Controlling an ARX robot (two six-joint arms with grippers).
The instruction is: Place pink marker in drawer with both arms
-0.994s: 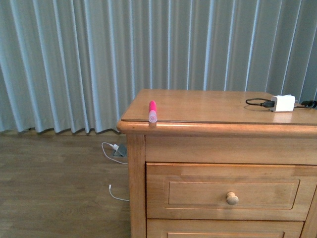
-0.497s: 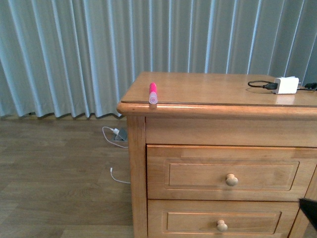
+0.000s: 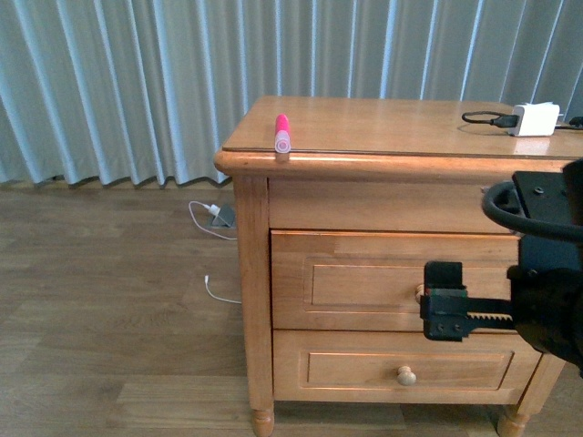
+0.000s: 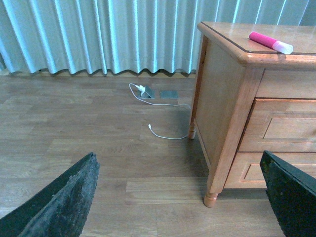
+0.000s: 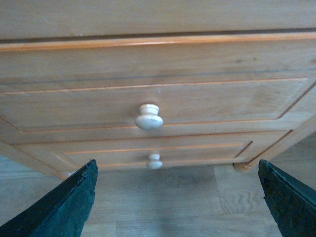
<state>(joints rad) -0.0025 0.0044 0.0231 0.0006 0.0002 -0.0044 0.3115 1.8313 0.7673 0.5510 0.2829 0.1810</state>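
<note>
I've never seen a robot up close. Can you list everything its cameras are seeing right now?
Pink marker: one, bright pink, dresser top's front left corner.
Dresser: one, light oak, before the curtain.
Taller drawer: one, oak, shut, upper, round knob.
Shallower drawer: one, oak, shut, below it.
Charger block: one, white, black cable, dresser top's right.
Floor cable: one, white, beside the dresser.
Curtain: one, pale blue-grey, behind.
Right hand: black, open, facing the knob.
Left hand: black, open, over the floor.
</note>
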